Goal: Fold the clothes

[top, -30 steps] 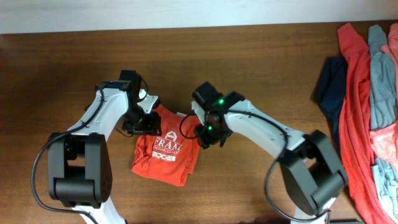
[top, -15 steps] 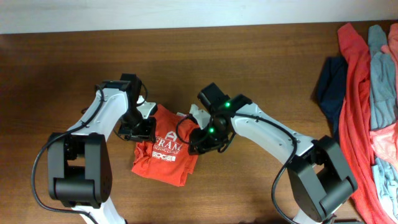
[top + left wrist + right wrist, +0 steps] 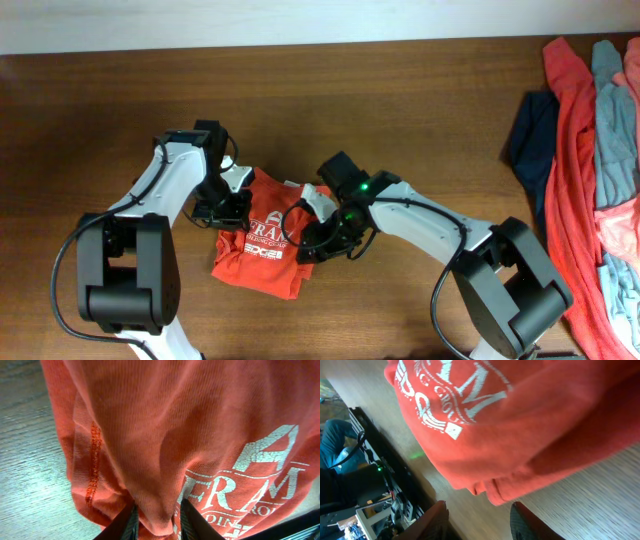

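Note:
The orange-red T-shirt point(image 3: 258, 262) with white lettering lies folded small on the wooden table point(image 3: 400, 100), between my two arms. My left gripper point(image 3: 228, 208) is at the shirt's upper left edge. In the left wrist view its fingers point(image 3: 157, 522) are closing on a fold of the shirt point(image 3: 200, 425). My right gripper point(image 3: 312, 240) is at the shirt's right edge. In the right wrist view its fingers point(image 3: 480, 520) are open, with the shirt's hem point(image 3: 530, 425) just above them and bare table between them.
A pile of other clothes lies at the table's far right: a long red garment point(image 3: 568, 180), a grey-blue one point(image 3: 610, 110), a navy one point(image 3: 530, 130) and a pink one point(image 3: 625, 225). The table's front edge is near the shirt.
My right gripper has moved forward and left along the shirt's right side, and the shirt has hardly changed. My left gripper has shifted slightly forward.

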Action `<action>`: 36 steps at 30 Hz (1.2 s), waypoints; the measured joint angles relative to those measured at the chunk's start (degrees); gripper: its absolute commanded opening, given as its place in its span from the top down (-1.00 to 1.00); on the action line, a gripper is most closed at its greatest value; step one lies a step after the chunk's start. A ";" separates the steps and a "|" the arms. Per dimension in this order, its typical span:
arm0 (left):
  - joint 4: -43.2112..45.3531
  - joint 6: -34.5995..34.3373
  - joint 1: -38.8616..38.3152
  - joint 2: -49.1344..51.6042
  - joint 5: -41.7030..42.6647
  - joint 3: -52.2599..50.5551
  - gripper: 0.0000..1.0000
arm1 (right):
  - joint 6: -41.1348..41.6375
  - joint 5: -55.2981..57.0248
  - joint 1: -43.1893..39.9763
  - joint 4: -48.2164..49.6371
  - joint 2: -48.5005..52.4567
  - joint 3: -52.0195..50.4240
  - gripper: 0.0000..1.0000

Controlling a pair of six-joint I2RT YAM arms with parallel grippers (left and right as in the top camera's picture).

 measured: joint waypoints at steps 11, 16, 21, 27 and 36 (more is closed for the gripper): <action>0.24 0.00 0.00 0.00 0.24 -0.61 0.44 | 2.19 0.00 1.86 4.04 0.44 -0.52 0.42; 0.31 0.00 0.00 0.00 0.37 -0.63 0.44 | 2.99 0.15 1.86 5.40 1.51 -0.52 0.40; 0.31 0.00 0.00 0.00 0.39 -0.63 0.43 | 3.45 1.31 1.86 5.27 2.58 -0.61 0.24; 0.31 0.00 0.00 0.00 0.39 -0.63 0.43 | 3.50 1.75 1.86 5.05 2.84 -1.27 0.19; 0.28 0.00 0.00 0.00 0.39 -0.63 0.43 | 3.98 1.97 1.86 6.56 2.86 -1.33 0.92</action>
